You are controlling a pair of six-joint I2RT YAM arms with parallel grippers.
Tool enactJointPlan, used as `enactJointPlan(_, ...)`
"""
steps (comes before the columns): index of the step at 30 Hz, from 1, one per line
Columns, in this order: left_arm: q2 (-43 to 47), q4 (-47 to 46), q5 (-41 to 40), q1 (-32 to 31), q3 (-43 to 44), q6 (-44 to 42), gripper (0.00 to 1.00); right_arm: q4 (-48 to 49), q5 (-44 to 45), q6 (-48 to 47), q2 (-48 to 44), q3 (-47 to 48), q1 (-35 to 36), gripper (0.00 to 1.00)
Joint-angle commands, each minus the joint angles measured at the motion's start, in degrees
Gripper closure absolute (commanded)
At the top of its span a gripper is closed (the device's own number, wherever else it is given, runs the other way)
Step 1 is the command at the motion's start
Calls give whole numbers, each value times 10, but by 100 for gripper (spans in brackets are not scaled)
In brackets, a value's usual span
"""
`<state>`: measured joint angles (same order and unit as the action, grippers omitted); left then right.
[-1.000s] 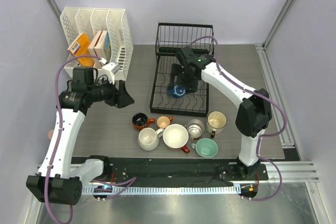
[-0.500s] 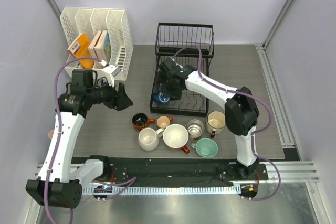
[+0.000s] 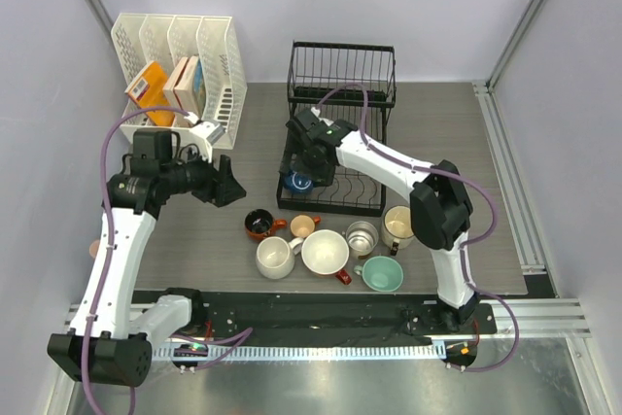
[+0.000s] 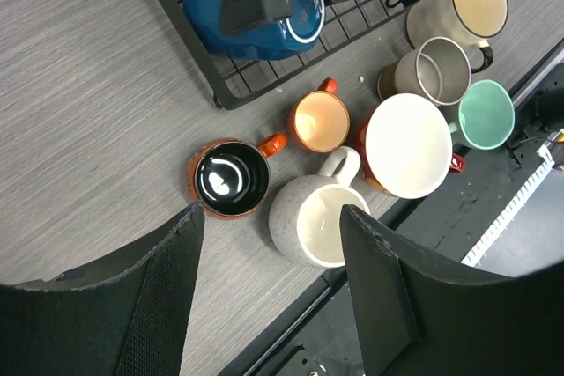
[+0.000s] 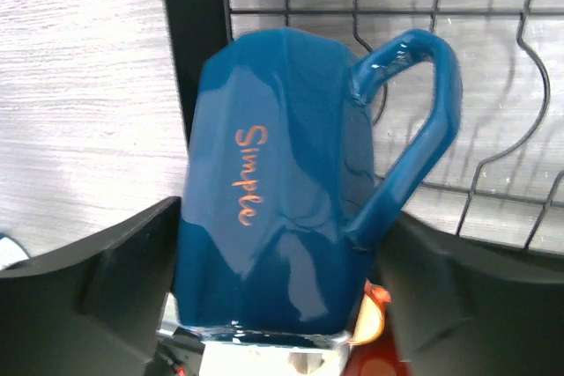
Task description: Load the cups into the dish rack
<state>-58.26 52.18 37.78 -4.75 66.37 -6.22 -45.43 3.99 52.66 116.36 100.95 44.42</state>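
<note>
My right gripper (image 3: 303, 174) is opening around a blue mug (image 5: 282, 217) marked "Simple". It is letting go of the mug at the front-left corner of the black wire dish rack (image 3: 340, 133), with the handle over the rack's base (image 5: 196, 33). The blue mug also shows in the left wrist view (image 4: 256, 11). My left gripper (image 4: 273, 217) is open and empty, above the table left of the mug group. In front of the rack stand a black-inside mug (image 3: 258, 224), a peach one (image 3: 304, 225), a speckled white one (image 3: 275, 258), a red one with white inside (image 3: 325, 252), a steel one (image 3: 362, 236), a cream one (image 3: 399, 225) and a teal one (image 3: 382, 273).
A white slotted file organizer (image 3: 180, 46) with boxes in it stands at the back left, just behind my left gripper. A black strip (image 3: 321, 313) runs along the table's near edge, close to the front mugs.
My right gripper has carried the blue mug left, from the middle of the rack's base to its front-left corner. My left arm has barely moved.
</note>
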Motion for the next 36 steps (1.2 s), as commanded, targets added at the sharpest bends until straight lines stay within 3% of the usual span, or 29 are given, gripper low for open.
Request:
enactJointPlan(1,-7,5,30,-1,4,-9,36,-8,29,-28,25,63,15,0)
enactJointPlan(5,-13,14,48,-2,3,-13,36,-36,44,-50,34,114,22,0)
enactJointPlan(14,-21,20,62,-1,-4,-20,39,-43,64,-66,12,123,29,0)
enactJointPlan(20,-29,20,67,-1,-5,-18,39,-70,95,-79,-50,117,40,0)
enactJointPlan(22,-31,18,70,-6,-6,-19,39,-84,121,-88,-116,90,44,0)
enactJointPlan(26,-31,8,28,-72,4,-1,39,-120,207,-112,-227,34,44,0)
enactJointPlan(30,-56,-1,-53,-219,31,18,39,-178,296,-82,-322,-70,41,0)
enactJointPlan(36,-101,6,-126,-302,70,28,40,-266,346,22,-405,-236,41,3)
